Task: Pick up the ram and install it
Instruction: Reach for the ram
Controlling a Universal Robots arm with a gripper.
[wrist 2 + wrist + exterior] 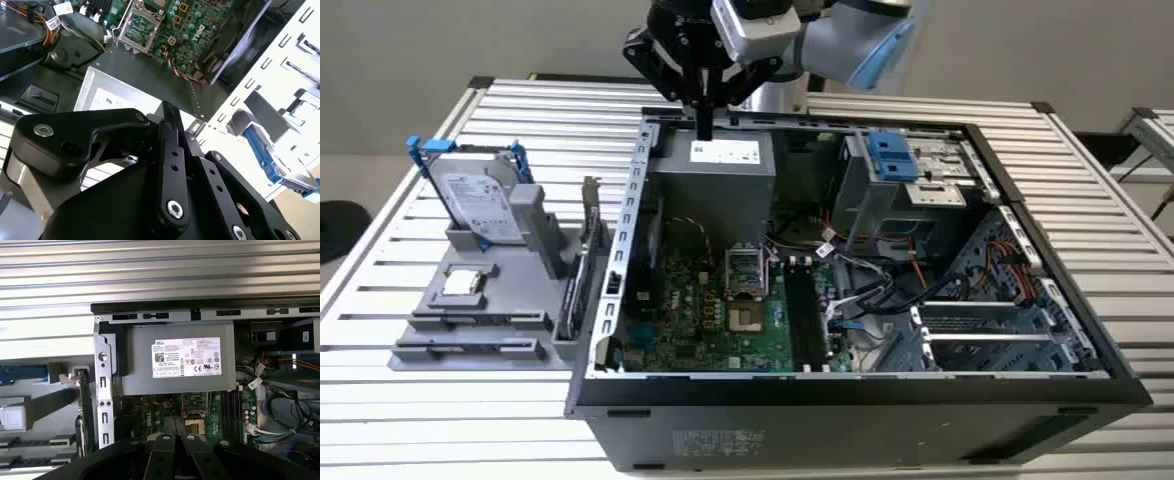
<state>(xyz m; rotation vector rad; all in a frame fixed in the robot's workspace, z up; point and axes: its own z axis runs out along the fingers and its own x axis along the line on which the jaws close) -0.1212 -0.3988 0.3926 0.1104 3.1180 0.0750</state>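
In the exterior view, an open computer case (854, 420) is lying on its side on a slatted metal surface (1107, 180). It is showing a green motherboard (720, 320), a grey power supply (714, 165) and loose cables (881, 290). At the exterior view's left, a grey holder (520, 292) is carrying a silver hard drive (474, 205) with blue rails and an upright card (576, 280) with a metal bracket. The ram (478, 321) seems to be sitting in one of the holder's two long front slots, though I cannot tell which. It is lying well apart from the hand. The black hand (706, 128) is hanging from the arm (841, 40) just above the case's back rim and the power supply. It is pointing down, its fingers pressed together with nothing between them.

In the second wrist view, the fingers (170, 150) are meeting at their tips over the power supply's labelled top, gripping nothing. The motherboard is lying beyond them.

In the first wrist view, the power supply is sitting beneath the closed fingers. The case's side wall is standing between them and the holder, and the upright card is standing just outside that wall.
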